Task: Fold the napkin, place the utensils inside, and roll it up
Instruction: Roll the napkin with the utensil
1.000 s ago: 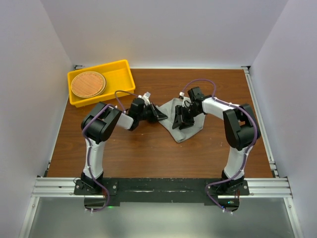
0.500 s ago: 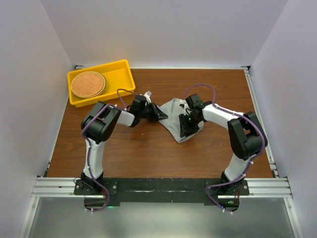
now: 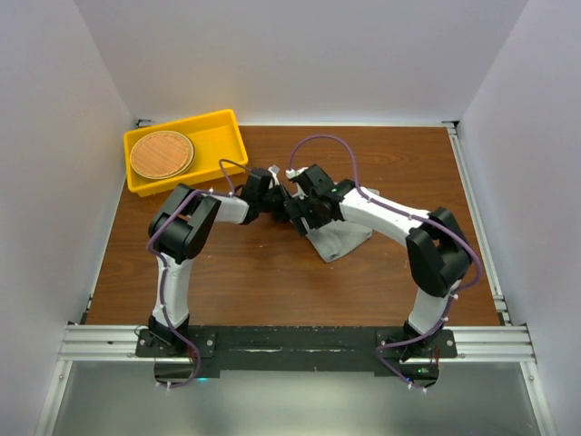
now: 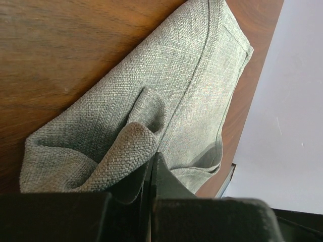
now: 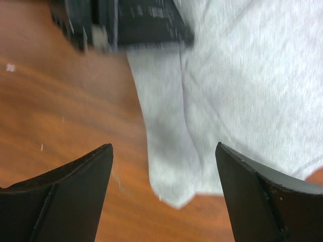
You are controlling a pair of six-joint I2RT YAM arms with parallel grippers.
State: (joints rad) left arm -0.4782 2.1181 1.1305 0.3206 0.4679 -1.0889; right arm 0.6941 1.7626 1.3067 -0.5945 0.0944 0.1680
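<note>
Napkin (image 3: 343,238) sits bunched mid-frame on the table (image 3: 254,282), your left fingers (image 4: 166,191) clamped on a raised fold at its edge, probably to pin it. Right fingers (image 5: 65,196) hang spread wide just above the same edge, ready to grab. Can't spot any utensils.

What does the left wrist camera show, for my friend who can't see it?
The left gripper pinches a raised fold of the grey napkin, which lies crumpled on the brown table. A pale wall stands at the right.
</note>
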